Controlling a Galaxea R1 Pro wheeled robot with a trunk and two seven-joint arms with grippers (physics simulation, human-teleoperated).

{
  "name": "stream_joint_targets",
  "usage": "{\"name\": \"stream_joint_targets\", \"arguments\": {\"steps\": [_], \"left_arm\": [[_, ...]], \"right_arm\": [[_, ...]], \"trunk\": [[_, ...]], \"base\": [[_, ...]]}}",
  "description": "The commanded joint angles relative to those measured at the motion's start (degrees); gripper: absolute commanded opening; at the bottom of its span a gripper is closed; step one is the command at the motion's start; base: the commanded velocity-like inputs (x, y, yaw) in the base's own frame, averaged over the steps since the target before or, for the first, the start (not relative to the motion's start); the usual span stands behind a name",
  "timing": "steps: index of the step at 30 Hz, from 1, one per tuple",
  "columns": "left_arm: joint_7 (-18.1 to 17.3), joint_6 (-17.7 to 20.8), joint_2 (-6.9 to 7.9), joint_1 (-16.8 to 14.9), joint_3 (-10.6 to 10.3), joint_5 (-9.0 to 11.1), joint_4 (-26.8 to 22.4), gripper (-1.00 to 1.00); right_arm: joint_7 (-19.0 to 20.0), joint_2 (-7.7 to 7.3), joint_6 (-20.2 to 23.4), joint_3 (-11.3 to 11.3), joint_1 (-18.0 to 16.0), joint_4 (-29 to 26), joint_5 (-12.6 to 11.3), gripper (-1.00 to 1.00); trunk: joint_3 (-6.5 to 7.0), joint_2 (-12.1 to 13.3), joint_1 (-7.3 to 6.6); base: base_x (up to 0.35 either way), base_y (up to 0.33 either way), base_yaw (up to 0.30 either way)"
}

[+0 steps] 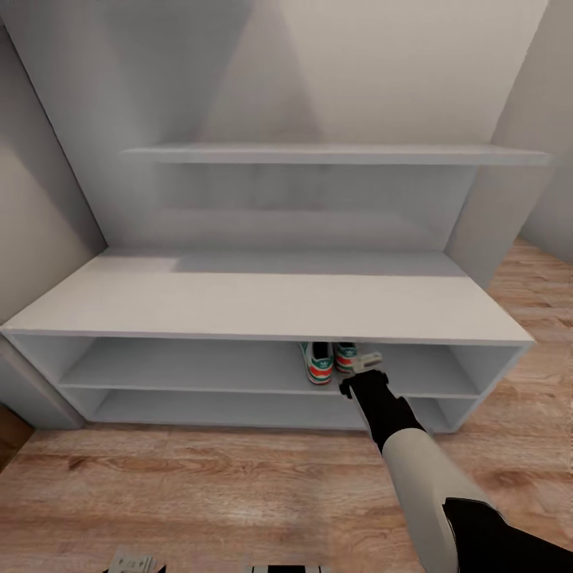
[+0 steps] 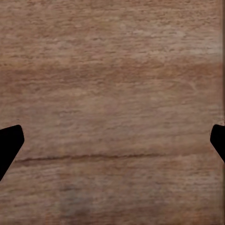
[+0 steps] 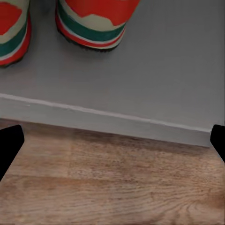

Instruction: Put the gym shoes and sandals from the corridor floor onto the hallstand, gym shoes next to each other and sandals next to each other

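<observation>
**Two sneakers on the upper open shelf, right arm reached in front of them**

Two white lace-up gym shoes with green stripes and red-orange heel patches [image 1: 328,360] are seen side by side, heels outward, on the upper open shelf of the pale grey-white hallstand [image 1: 263,302]. Close detail is given by the right wrist view: both heels [image 3: 93,21] stand on the grey shelf board [image 3: 154,75], set back from its front lip, with light brown wood-plank floor [image 3: 117,187] below the edge. Bare floor planks [image 2: 112,93] are shown in the left wrist view.

Right gripper [image 1: 368,368]: fingertips [image 3: 10,145] sit at opposite frame edges, jaws spread wide, nothing grasped, nothing touched. Left gripper [image 2: 112,145]: fingertips likewise far apart, released, over the floor.

Right arm is extended forward and down, its black wrist just beside the right-hand shoe at the shelf front.
</observation>
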Motion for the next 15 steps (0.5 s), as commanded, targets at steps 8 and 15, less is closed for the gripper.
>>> {"name": "stream_joint_targets", "arguments": {"steps": [8, 15], "left_arm": [[-0.44, -0.11, -0.02, -0.03, 0.50, -0.16, 0.05, 1.00], [-0.44, -0.11, -0.02, -0.03, 0.60, -0.16, -0.04, 1.00]], "right_arm": [[-0.06, 0.07, 0.15, -0.23, -0.03, 0.01, 0.03, 1.00], [-0.05, 0.07, 0.15, -0.23, -0.03, 0.15, 0.03, 1.00]], "trunk": [[-0.04, -0.02, -0.05], [-0.04, -0.02, -0.05]], "base": [[-0.332, 0.000, 0.000], [-0.336, 0.000, 0.000]]}}
